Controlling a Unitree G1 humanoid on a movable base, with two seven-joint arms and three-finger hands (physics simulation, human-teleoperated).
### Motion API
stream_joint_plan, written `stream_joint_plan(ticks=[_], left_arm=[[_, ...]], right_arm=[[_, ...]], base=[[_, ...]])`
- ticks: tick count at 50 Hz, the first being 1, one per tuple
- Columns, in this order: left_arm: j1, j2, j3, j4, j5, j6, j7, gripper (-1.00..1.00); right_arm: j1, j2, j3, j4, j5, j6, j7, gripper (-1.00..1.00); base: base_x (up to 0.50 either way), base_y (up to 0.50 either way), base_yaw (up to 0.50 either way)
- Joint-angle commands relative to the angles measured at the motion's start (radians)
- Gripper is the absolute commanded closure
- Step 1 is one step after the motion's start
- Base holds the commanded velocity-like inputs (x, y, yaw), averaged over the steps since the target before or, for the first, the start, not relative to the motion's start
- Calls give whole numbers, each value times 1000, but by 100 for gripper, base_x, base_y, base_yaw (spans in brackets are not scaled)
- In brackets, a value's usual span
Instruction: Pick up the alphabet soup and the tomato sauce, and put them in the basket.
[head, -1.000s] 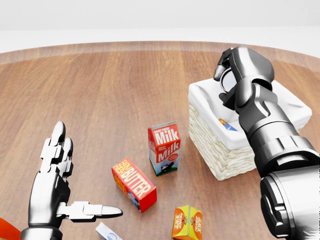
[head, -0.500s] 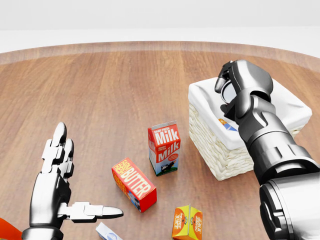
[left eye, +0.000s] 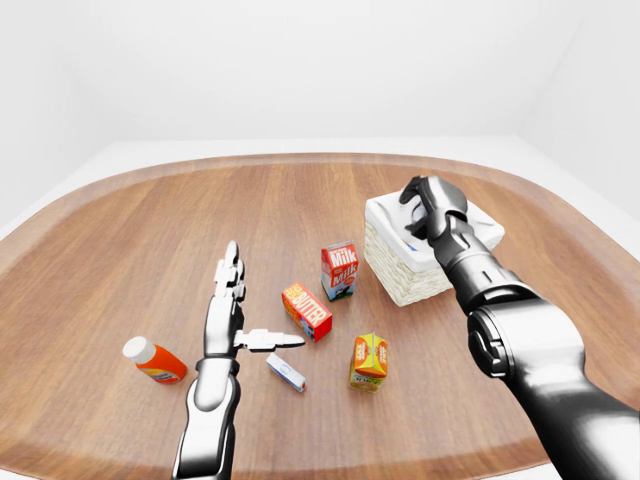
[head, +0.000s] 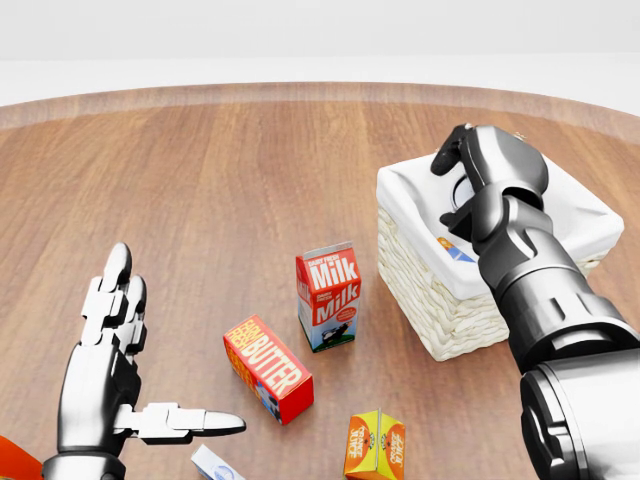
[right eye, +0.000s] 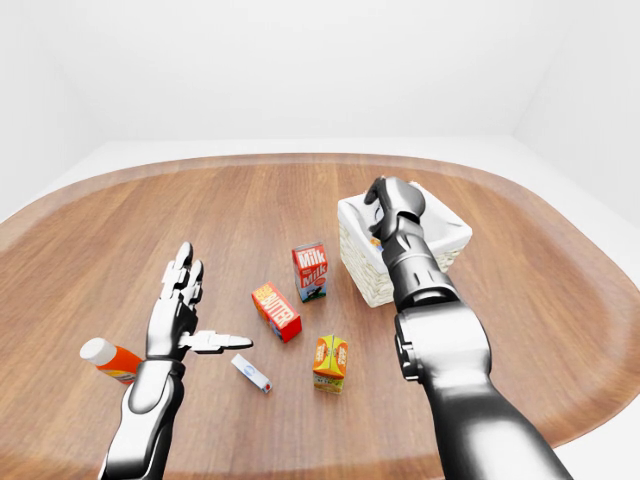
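The white-lined wicker basket (head: 420, 290) stands at the right of the head view. Inside it shows a scrap of an orange-and-blue label (head: 455, 250); I cannot tell which can it belongs to. No other can shows on the table. My right hand (head: 455, 185) hangs over the basket's opening, its fingers loosely curled, and a can shows between them. My left hand (head: 175, 345) is held flat above the wood at the lower left, fingers straight and thumb spread, holding nothing.
A milk carton (head: 328, 295) stands left of the basket, with a red butter box (head: 267, 368) and an orange carton (head: 375, 445) below it. A small blue-and-white box (left eye: 286, 372) and an orange bottle (left eye: 155, 361) lie near my left hand.
My right hand has sunk slightly lower over the basket and its forearm has shifted a little right. The left hand and the table's things have not moved.
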Motion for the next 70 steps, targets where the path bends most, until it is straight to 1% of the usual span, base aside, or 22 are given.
stream_joint_plan(ticks=[1,27,50,61,70], left_arm=[[2,-2,6,-26,-6,0,7,-100],[-5,-1,7,-5,-5,0,8,-100],[-5,-1,7,-9,-6,0,8,-100],[-5,-1,7,-8,-5,0,8,-100],[-5,-1,7,-9,-5,0,9,-100]], right_arm=[[-5,1,3,-4,-12,0,-13,-100],[-32,-15,7,-10,-27,0,12,-100],[-179,-60,21,-43,-72,0,100,-100],[-256,-88,29,-72,-104,0,161,-100],[-299,-96,30,-85,-126,0,191,-100]], base=[[0,0,0],[0,0,0],[0,0,0],[0,0,0],[0,0,0]])
